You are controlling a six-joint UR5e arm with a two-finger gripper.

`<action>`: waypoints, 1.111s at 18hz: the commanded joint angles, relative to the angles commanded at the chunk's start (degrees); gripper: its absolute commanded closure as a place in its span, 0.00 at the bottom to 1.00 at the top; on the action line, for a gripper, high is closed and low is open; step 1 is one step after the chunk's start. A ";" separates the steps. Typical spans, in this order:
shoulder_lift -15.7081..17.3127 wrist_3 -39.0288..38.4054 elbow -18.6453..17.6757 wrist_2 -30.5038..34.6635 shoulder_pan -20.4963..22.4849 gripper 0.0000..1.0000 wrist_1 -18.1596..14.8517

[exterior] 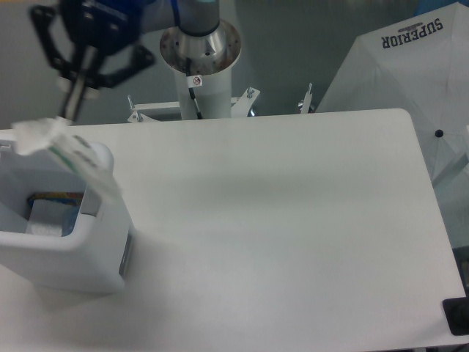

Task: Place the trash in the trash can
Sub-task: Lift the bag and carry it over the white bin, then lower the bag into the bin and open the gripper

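My gripper [73, 103] is at the upper left, high above the table, its fingers shut on the clear plastic bag [62, 147], a piece of trash. The bag hangs blurred below the fingertips, over the right rim of the white trash can [95, 249]. The can stands at the table's left edge. Inside it I see a whitish bluish item and a coloured one [51, 213]; what they are I cannot tell.
The arm's white base column [199, 51] stands behind the table's back edge. A white cover marked SUPERIOR [410, 66] sits off the table's right side. A small dark object [458, 315] lies at the lower right corner.
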 joint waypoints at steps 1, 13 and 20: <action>-0.18 0.00 -0.18 0.00 -0.72 1.00 0.00; -5.71 -0.09 -5.10 0.44 -4.95 1.00 0.00; -6.77 0.61 -9.75 2.90 -4.95 1.00 0.00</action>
